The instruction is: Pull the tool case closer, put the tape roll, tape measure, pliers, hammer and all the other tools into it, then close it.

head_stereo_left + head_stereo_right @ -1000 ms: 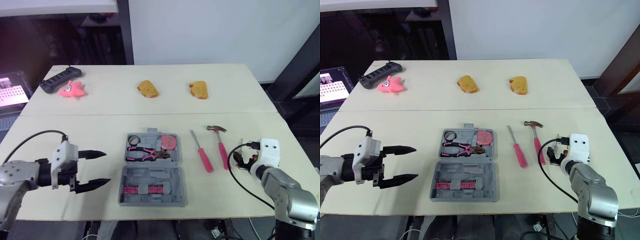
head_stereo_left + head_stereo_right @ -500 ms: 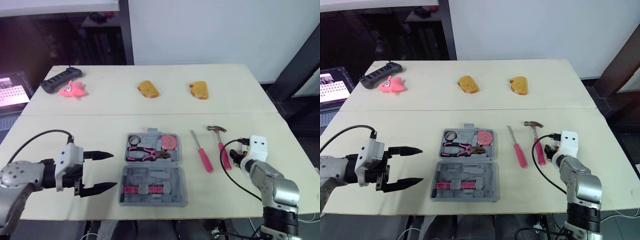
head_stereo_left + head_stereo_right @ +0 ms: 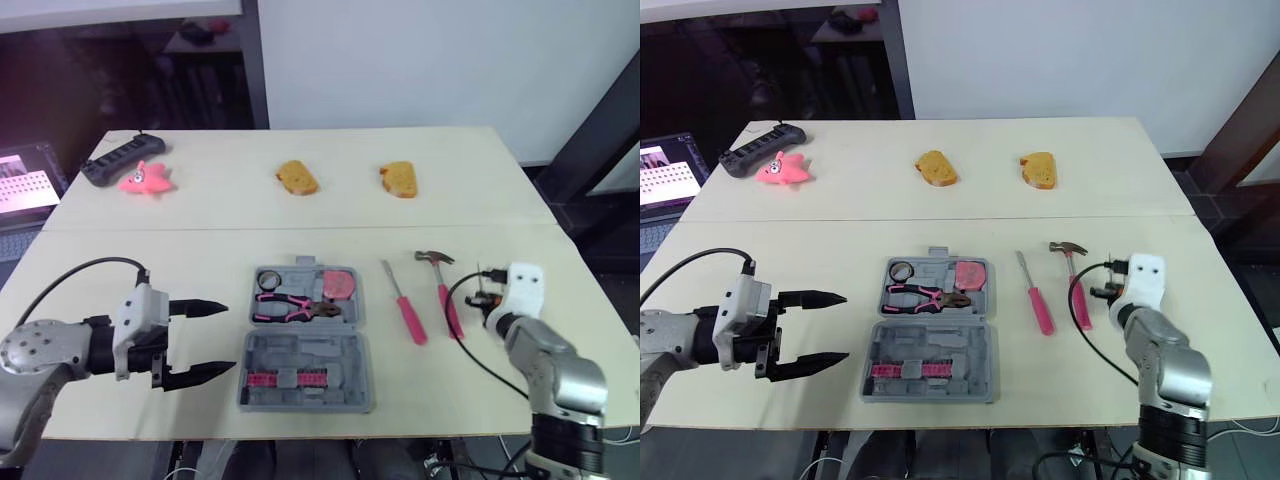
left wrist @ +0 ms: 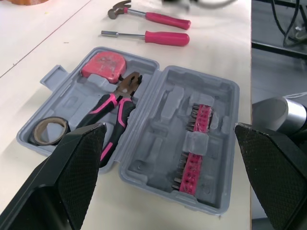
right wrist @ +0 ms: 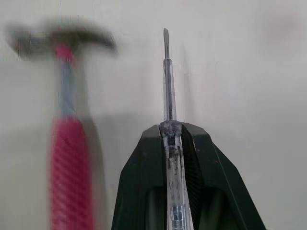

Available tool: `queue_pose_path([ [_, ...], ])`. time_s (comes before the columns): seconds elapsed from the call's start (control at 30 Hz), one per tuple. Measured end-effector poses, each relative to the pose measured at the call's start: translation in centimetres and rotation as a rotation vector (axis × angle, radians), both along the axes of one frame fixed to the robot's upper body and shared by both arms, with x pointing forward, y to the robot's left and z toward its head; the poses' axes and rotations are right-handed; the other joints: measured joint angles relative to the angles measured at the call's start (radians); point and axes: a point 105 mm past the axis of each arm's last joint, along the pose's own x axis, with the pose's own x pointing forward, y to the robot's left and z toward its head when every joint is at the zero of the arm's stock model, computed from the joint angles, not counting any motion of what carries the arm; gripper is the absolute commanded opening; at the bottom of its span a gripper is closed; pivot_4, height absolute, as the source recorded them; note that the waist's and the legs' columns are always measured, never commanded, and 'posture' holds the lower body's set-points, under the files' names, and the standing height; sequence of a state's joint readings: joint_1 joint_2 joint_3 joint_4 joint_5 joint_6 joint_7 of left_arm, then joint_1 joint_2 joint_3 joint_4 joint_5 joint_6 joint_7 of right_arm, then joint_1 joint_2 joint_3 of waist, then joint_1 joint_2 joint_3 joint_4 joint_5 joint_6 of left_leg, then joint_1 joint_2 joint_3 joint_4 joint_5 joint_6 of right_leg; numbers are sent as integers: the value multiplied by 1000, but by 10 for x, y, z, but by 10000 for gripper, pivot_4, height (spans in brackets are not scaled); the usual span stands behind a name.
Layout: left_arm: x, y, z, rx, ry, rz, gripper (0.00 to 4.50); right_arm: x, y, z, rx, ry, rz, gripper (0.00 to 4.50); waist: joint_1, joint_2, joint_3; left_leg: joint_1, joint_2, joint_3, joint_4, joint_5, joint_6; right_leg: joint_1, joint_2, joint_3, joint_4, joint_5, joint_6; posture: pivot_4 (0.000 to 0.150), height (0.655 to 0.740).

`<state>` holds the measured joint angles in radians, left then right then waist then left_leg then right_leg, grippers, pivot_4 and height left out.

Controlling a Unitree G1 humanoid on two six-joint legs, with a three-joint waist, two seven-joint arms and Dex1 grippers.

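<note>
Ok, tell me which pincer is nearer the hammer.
Right. The right pincer, shut on a slim screwdriver, sits just beside the hammer; the left pincer is open on the far side of the tool case.

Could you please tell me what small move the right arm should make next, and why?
Probably carry the right tool to the robot's left, toward the open tool case. It is shut on a slim screwdriver beside the hammer, and that screwdriver is not yet in the case.
</note>
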<state>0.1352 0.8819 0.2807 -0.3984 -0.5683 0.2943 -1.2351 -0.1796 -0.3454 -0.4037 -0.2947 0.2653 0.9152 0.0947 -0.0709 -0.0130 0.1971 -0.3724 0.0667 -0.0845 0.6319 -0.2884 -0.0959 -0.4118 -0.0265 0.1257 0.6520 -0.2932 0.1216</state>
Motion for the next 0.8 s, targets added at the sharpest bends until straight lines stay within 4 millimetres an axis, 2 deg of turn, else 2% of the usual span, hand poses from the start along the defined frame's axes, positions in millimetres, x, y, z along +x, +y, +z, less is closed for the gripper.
queue_pose_path([
  [0.07, 2, 0, 2, -1, -9, 0, 45000, -5, 12, 32, 12, -86, 88, 120, 1, 0, 0, 0, 0, -1, -1, 0, 0, 0, 0, 0, 1, 0, 0, 1500, 7400],
  [0.1, 3, 0, 2, -2, -8, -2, 45000, -13, 29, 49, 41, -129, 181, 120, 1, 0, 0, 1, 0, -1, -1, 0, 0, 0, 1, 0, 2, 0, 0, 1500, 7400],
  [0.17, 4, -2, -1, -3, 5, -10, 45000, -29, 62, 62, 92, -138, 350, 120, 1, 0, 0, 0, 0, -2, -1, 0, 0, 0, 1, -1, 2, 0, 0, 1500, 7400],
  [0.2, 4, -2, -3, -3, 15, -11, 45000, -40, 81, 62, 132, -114, 436, 120, 2, 0, 0, 0, 0, -3, -1, 0, 0, 0, 1, -1, 2, 0, 0, 1500, 7400],
  [0.3, 6, -2, -7, 0, 30, -11, 45000, -64, 118, 46, 251, -10, 546, 120, 2, 0, -1, -1, 0, -3, 0, 0, 0, 0, 0, -2, 2, 0, 0, 1500, 7400],
  [0.4, 8, -2, -10, 0, 39, -16, 45000, -81, 137, 27, 295, 84, 527, 120, 4, -1, -1, -1, 0, -2, 1, 0, 0, 0, 0, -2, 1, -1, -1, 1500, 7400],
  [0.67, 9, -4, -10, 0, 37, -34, 45000, -104, 135, -26, 246, 308, 308, 120, 0, -1, -1, -1, 0, -2, -1, 0, 0, -2, 0, -1, 2, -2, -3, 1500, 7400],
  [0.8, 9, -4, -10, 2, 38, -36, 45000, -105, 143, -37, 224, 338, 302, 120, 0, -1, -1, -1, 0, -2, -1, 0, 0, -2, 0, -1, 2, -2, -3, 1500, 7400],
])
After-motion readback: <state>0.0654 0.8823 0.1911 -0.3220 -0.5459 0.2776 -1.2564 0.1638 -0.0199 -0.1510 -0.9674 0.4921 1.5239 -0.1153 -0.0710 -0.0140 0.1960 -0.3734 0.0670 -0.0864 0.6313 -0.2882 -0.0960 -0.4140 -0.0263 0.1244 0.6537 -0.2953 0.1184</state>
